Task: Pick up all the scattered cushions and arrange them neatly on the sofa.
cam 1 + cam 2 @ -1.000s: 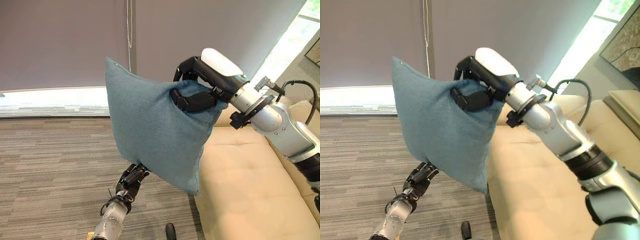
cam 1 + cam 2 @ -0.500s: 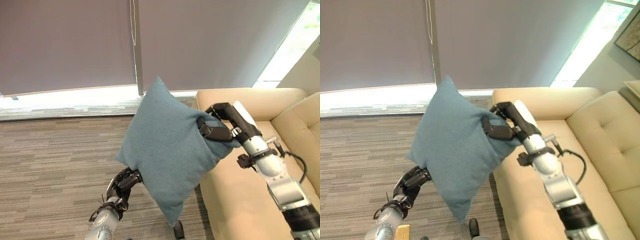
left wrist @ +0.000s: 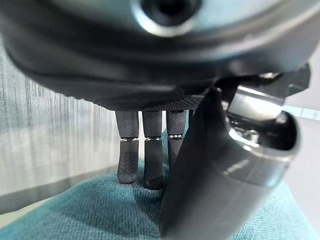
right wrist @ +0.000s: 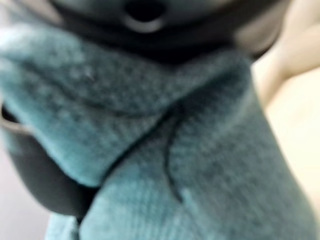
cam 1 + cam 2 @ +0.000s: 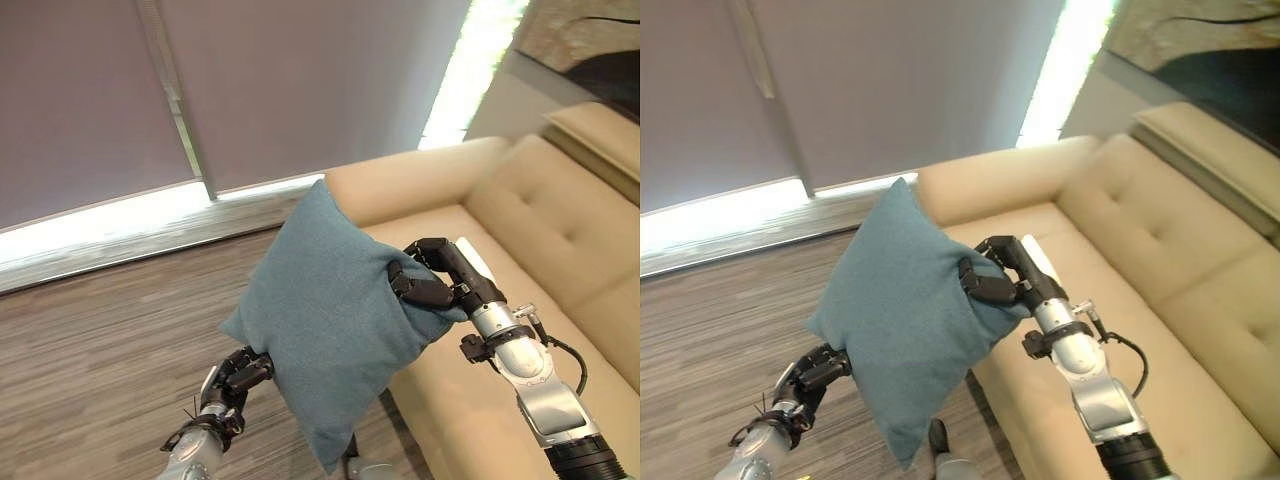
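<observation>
A teal cushion (image 5: 330,310) hangs in the air between both hands, over the floor by the front edge of the beige sofa (image 5: 520,210). My right hand (image 5: 440,280) is shut on its upper right corner, with cloth bunched under the fingers (image 4: 200,175). My left hand (image 5: 243,370) grips the cushion's lower left corner from below. In the left wrist view its fingers (image 3: 145,160) press into the teal cloth (image 3: 100,215), with the thumb beside them. The cushion hangs tilted, one corner pointing down.
The sofa's seat (image 5: 1060,420) and tufted backrest (image 5: 1180,240) run along the right, its rounded armrest (image 5: 410,180) at the far end. Grey wood-look floor (image 5: 100,330) spreads to the left. Grey blinds (image 5: 300,80) cover the windows behind.
The camera has swung right, bringing more of the sofa into view. The cushion came down from its raised position a second ago; both hands still hold it.
</observation>
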Robot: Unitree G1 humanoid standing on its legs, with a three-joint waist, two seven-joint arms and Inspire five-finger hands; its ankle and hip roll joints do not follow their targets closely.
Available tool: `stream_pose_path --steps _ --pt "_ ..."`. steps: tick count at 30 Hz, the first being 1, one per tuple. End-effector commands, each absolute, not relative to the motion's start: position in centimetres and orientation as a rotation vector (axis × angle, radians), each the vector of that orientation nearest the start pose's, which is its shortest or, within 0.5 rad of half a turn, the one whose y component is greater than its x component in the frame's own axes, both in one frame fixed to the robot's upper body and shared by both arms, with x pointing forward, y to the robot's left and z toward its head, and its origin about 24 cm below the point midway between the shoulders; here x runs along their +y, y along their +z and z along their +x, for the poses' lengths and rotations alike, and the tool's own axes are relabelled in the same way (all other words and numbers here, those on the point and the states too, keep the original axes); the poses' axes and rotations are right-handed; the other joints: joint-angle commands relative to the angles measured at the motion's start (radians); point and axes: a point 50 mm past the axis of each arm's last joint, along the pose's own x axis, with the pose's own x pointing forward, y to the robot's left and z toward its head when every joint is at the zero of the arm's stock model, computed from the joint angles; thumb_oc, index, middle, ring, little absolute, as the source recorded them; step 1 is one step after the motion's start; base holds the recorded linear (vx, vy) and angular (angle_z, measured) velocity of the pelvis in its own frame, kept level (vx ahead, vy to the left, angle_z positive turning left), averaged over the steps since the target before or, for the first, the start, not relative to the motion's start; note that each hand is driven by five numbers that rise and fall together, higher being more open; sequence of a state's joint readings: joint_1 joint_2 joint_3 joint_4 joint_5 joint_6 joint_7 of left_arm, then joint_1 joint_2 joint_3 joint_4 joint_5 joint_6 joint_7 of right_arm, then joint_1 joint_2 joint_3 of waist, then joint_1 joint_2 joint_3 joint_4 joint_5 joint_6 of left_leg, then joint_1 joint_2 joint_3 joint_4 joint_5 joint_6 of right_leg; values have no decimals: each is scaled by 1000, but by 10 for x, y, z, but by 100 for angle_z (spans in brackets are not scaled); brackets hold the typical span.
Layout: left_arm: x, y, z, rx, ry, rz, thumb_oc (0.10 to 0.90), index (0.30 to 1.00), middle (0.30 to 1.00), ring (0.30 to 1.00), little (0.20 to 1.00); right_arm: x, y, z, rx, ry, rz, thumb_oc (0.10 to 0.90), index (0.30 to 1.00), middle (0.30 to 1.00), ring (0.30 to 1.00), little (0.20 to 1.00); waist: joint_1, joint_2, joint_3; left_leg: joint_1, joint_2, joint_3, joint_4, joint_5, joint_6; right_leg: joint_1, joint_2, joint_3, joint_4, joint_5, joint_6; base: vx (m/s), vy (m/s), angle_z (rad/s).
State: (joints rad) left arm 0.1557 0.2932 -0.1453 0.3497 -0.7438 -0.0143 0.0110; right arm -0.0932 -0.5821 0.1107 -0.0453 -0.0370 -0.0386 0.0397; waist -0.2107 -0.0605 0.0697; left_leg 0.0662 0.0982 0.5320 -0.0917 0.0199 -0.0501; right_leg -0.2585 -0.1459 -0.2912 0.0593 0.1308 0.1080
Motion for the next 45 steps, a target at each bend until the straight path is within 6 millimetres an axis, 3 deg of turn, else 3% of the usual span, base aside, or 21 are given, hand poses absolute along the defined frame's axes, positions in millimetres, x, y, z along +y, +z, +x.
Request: stream_pose_path --steps 1,3,4,6,8,11,14,19,22,25,26,29,30,32,35,36,37,39,42,44,45 --pt "165 -3 234 159 -135 -508 400 300 300 300 300 -208 132 273 -346 151 -593 400 300 300 300 300 -5 -3 -67 2 4 -160 27 -68 -12 73 16 90 60 -102 33 80 -152 -10" --pt "163 -5 232 169 -138 -518 400 300 300 300 300 -210 129 272 -331 150 -591 400 300 300 300 300 -9 -1 -67 0 8 -162 47 -74 -16 86 24 95 47 -106 25 59 -166 -5" --pt "158 -10 229 193 -149 -541 400 300 300 300 300 -214 126 269 -318 144 -589 400 300 300 300 300 -17 -7 -60 -33 29 -164 150 -89 -32 115 40 110 11 -114 8 33 -145 -8" --pt "156 -11 228 200 -154 -545 400 300 300 300 300 -215 126 269 -317 147 -598 400 300 300 300 300 -20 -13 -55 -58 45 -165 222 -95 -39 128 45 116 -5 -118 -3 73 -176 -8" --pt "151 -11 230 197 -163 -554 400 300 300 300 300 -214 126 271 -310 159 -589 400 300 300 300 300 -7 -21 -37 -125 41 -258 364 -71 -42 150 67 159 -18 -131 -24 122 -132 -21" --pt "148 -9 230 192 -164 -563 400 300 300 300 300 -212 124 272 -306 178 -569 400 300 300 300 300 0 -40 -40 -186 -4 -347 350 -112 -26 167 67 216 -24 -139 -23 121 -31 -67" --pt "148 -10 230 196 -162 -556 400 300 300 300 300 -210 122 272 -301 183 -555 400 300 300 300 300 11 -42 -36 -220 -21 -378 326 -110 -20 184 69 244 -26 -147 -21 160 29 -54" --pt "148 -1 233 156 -144 -564 400 300 300 300 300 -203 119 274 -309 185 -508 400 300 300 300 300 71 -31 5 -322 -73 -522 223 -9 -46 233 105 321 -28 -174 -27 151 82 -63" --pt "148 1 234 146 -152 -550 400 300 300 300 300 -201 116 273 -299 189 -522 400 300 300 300 300 74 -11 -3 -263 -66 -505 174 -20 -23 257 102 345 -6 -209 -15 229 182 -95" --pt "149 7 237 121 -155 -536 400 300 300 300 300 -194 112 273 -298 203 -523 400 300 300 300 300 78 -3 -1 -226 -79 -461 173 -45 9 225 77 379 104 -215 12 205 235 -51" --pt "153 13 240 95 -150 -517 400 300 300 300 300 -190 112 275 -297 213 -543 400 300 300 300 300 77 -3 19 -202 -90 -426 182 -65 37 157 57 406 250 -126 51 129 186 -74" --pt "158 18 243 69 -136 -507 400 300 300 300 300 -185 112 277 -306 220 -528 400 300 300 300 300 75 5 35 -188 -82 -399 180 -75 54 101 61 407 330 -102 61 123 146 -82" --pt "160 23 245 46 -135 -481 400 300 300 300 300 -183 109 277 -296 222 -522 400 300 300 300 300 67 14 34 -140 -93 -374 157 -97 67 48 56 337 332 -110 44 171 99 -51" --pt "162 24 246 39 -129 -477 400 300 300 300 300 -182 110 278 -295 228 -519 400 300 300 300 300 66 18 30 -119 -96 -362 144 -106 66 32 56 295 294 -123 39 194 69 -56" --pt "164 28 249 26 -105 -497 400 300 300 300 300 -179 111 281 -302 239 -502 400 300 300 300 300 79 27 28 -70 -96 -319 122 -130 57 -23 21 85 193 -115 26 198 -2 -44" --pt "164 28 249 26 -105 -498 400 300 300 300 300 -179 111 281 -302 239 -503 400 300 300 300 300 76 30 32 -64 -94 -323 123 -134 56 -17 22 81 195 -120 27 299 -50 -55" --pt "164 29 251 19 -102 -509 400 300 300 300 300 -181 108 279 -291 225 -492 400 300 300 300 300 82 28 25 -30 -97 -317 121 -169 53 -3 13 -1 161 -126 37 236 -100 -46" --pt "156 30 251 17 -131 -525 400 300 300 300 300 -188 105 275 -277 203 -510 400 300 300 300 300 71 10 19 -19 -108 -307 134 -177 47 36 30 23 99 -117 14 266 -173 -8" --pt "150 30 254 17 -149 -544 400 300 300 300 300 -200 107 273 -275 156 -528 400 300 300 300 300 60 -4 5 -58 -86 -290 280 -212 7 83 39 16 50 -123 -4 169 -129 20" --pt "148 27 252 30 -144 -543 400 300 300 300 300 -201 109 273 -283 154 -511 400 300 300 300 300 66 -6 8 -115 -51 -304 467 -167 -25 125 65 40 28 -147 -35 202 -132 7" --pt "147 26 251 36 -143 -553 400 300 300 300 300 -200 108 273 -277 158 -507 400 300 300 300 300 71 -7 8 -130 -50 -319 483 -157 -28 135 71 48 24 -155 -39 197 -59 -38"
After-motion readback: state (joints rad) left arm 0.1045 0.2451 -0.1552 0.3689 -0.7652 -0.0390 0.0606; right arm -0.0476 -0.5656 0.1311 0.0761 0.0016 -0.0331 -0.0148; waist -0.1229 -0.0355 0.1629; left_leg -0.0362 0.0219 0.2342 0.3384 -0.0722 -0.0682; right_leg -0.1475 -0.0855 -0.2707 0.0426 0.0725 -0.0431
